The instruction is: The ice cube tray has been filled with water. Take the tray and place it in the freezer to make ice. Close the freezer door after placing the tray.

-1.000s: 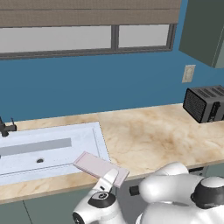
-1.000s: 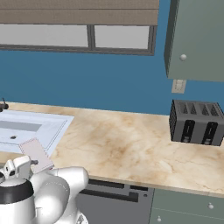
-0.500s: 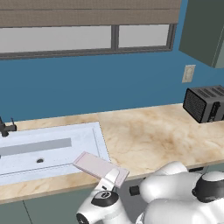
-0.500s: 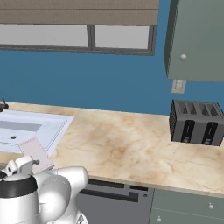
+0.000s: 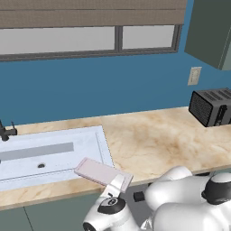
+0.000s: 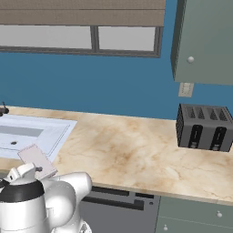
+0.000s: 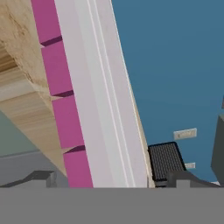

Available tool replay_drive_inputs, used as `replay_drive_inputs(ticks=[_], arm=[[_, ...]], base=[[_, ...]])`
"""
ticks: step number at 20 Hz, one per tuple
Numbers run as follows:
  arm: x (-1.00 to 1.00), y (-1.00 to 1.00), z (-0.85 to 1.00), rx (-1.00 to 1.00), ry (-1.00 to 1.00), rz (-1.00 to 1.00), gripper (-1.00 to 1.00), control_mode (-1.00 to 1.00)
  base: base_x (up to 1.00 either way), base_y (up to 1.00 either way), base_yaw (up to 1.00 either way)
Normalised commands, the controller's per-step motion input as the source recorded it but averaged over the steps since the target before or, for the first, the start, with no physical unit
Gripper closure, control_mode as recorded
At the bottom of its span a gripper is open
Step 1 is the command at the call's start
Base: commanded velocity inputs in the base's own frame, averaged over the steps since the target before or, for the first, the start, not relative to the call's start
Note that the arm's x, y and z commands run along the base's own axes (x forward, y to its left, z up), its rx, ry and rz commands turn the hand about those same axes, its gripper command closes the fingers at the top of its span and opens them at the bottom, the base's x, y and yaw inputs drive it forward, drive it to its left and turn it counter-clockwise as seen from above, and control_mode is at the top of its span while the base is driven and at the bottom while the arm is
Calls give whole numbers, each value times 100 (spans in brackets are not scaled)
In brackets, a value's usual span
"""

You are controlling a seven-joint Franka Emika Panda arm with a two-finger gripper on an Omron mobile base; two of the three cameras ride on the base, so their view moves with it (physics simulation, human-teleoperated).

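The ice cube tray (image 5: 102,172) is a thin pale pinkish-lilac slab lying slantwise over the sink's front right corner, its near end past the counter's front edge. My gripper (image 5: 116,184) is at that near end, shut on the tray. From the right base view the tray (image 6: 36,159) shows just above my hand (image 6: 26,172). In the hand view the tray (image 7: 94,109) runs edge-on up between my two dark fingertips (image 7: 43,177), its magenta cells on the left side. The freezer and its door are out of view.
A white sink basin (image 5: 49,151) with a dark faucet (image 5: 5,131) fills the counter's left part. The marble counter (image 5: 153,140) stretches right to a black toaster (image 5: 212,106). Grey-green wall cabinet (image 6: 205,41) hangs above it. My white arm bulks below the counter edge.
The tray and gripper stay nearly where they were; my arm's lower links have shifted slightly.
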Motion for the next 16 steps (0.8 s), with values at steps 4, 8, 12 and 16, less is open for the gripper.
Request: replay_drive_inputs(ticks=[4,8,12,16], arm=[[3,-2,0,0,0,1,100,-100],[0,0,0,0,0,0,100,-100],[-2,0,0,0,0,0,100,-100],[-17,12,32,-1,-2,0,100,-100]], base=[[0,0,0],[0,0,0],[0,0,0],[0,0,0]])
